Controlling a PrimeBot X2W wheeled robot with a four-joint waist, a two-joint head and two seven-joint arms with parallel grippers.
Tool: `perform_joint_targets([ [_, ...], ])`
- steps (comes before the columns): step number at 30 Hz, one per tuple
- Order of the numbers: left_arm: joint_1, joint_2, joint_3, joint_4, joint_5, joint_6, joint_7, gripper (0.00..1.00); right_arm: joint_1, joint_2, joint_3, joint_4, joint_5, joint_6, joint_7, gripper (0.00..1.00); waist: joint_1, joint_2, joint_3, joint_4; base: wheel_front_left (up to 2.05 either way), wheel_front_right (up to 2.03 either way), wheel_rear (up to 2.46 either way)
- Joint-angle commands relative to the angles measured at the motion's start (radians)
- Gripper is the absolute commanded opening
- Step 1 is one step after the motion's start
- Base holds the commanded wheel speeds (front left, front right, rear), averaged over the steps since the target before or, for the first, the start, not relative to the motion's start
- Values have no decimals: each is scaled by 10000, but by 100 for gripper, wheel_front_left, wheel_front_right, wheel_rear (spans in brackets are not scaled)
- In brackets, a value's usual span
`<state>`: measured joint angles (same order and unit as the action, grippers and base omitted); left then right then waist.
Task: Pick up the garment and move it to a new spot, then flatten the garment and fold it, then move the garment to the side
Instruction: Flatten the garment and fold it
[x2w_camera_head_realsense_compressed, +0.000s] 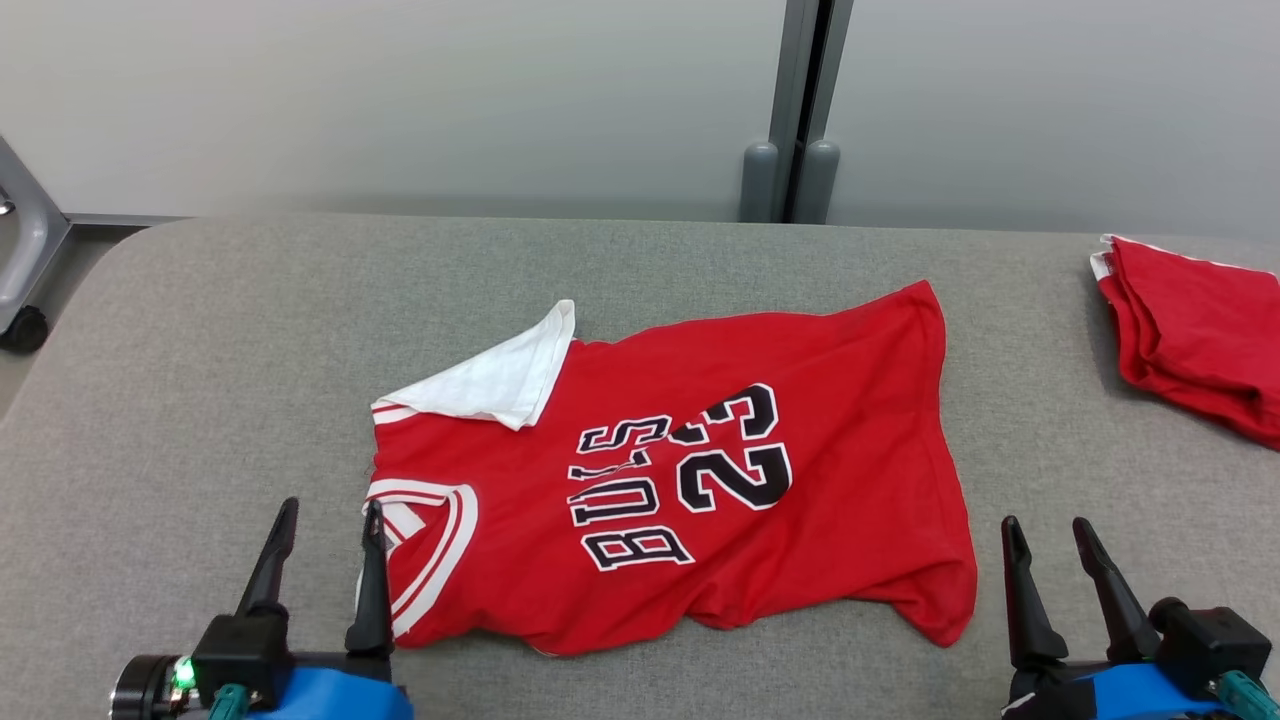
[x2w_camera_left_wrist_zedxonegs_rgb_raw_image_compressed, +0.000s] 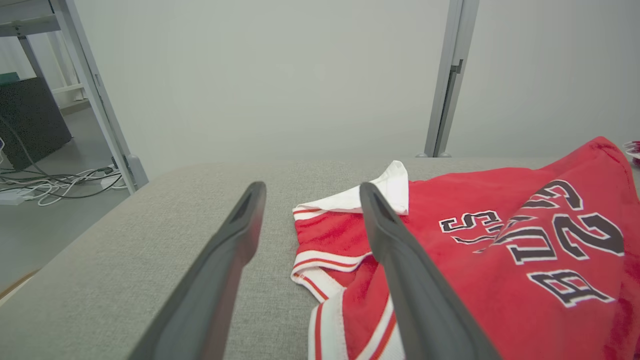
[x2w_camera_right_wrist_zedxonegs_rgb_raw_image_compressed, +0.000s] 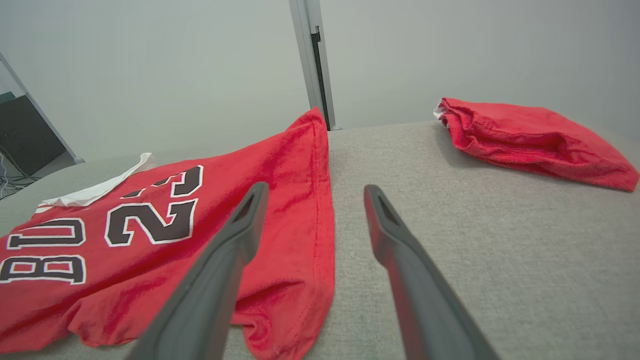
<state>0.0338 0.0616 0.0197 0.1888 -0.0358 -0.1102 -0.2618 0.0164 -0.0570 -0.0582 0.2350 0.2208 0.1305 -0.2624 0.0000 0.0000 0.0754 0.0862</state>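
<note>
Left tool (x2w_camera_head_realsense_compressed: 331, 505) is closest to us at lower left, jaws wide and nothing between them. Its inner finger (x2w_camera_head_realsense_compressed: 372, 580) overlaps the jersey's neck trim (x2w_camera_head_realsense_compressed: 430, 530) in the head view, and we can't tell if it touches the cloth. In the left wrist view the same finger (x2w_camera_left_wrist_zedxonegs_rgb_raw_image_compressed: 400, 270) hangs over the striped trim (x2w_camera_left_wrist_zedxonegs_rgb_raw_image_compressed: 325, 260) while the other finger is over bare counter (x2w_camera_left_wrist_zedxonegs_rgb_raw_image_compressed: 150, 230). Right tool (x2w_camera_head_realsense_compressed: 1046, 521) is at lower right, also spread wide and empty, over bare counter just beside the jersey's near hem corner and apart from it. The red jersey (x2w_camera_head_realsense_compressed: 800, 480) lies mid-counter, mostly flat and turned sideways, with the neck toward our left and the hem toward our right. A white flap (x2w_camera_head_realsense_compressed: 490, 385) is folded over at its far-left corner, and the near hem is rumpled. The lettering (x2w_camera_head_realsense_compressed: 630, 500) is black with a white outline. We read "BU", then a crease that swallows the middle, then "S". The number "23" (x2w_camera_head_realsense_compressed: 735, 450) sits beside it, the 2 clear but the 3 broken by a crease. The right wrist view shows "BU" and "23" too. No brand tag is readable. A second, folded red garment (x2w_camera_head_realsense_compressed: 1190, 340) sits at the far-right counter edge, well apart from the jersey. The counter (x2w_camera_head_realsense_compressed: 200, 380) is covered in grey fabric. Behind it is a grey post (x2w_camera_head_realsense_compressed: 800, 100), with a caster (x2w_camera_head_realsense_compressed: 22, 328) at far left.
</note>
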Motion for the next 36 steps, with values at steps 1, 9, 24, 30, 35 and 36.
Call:
perform_joint_targets([
  [1, -371, 126, -211, 147, 72, -78, -42, 100, -178, 22, 59, -11, -69, 6, -33, 100, 0, 0, 38, 11, 0, 0, 0],
  [9, -1139, 633, -1754, 2187, -114, -211, 48, 100, -336, 37, 304, 221, 14, 6, -32, 100, 0, 0, 162, -159, 0, 0, 0],
  [24, -2319, 1247, -3934, 5046, -2004, -202, 1423, 0, -421, 54, 322, 362, 86, 6, -34, 100, 0, 0, 299, -455, 0, 0, 0],
  [30, -3385, 1645, -3968, 4567, -2236, -200, 883, 0, -547, 57, 252, 327, 102, 6, -34, 100, 0, 0, 339, -367, 0, 0, 0],
  [35, -4637, 1989, -4017, 4233, -2292, -200, 956, 0, -755, 56, 292, 306, 28, 6, -34, 100, 0, 0, 545, -533, 0, 0, 0],
  [36, -4860, 2028, -4098, 4262, -2356, -200, 1066, 0, -825, 48, 312, 303, 7, 5, -34, 100, 0, 0, 609, -616, 0, 0, 0],
])
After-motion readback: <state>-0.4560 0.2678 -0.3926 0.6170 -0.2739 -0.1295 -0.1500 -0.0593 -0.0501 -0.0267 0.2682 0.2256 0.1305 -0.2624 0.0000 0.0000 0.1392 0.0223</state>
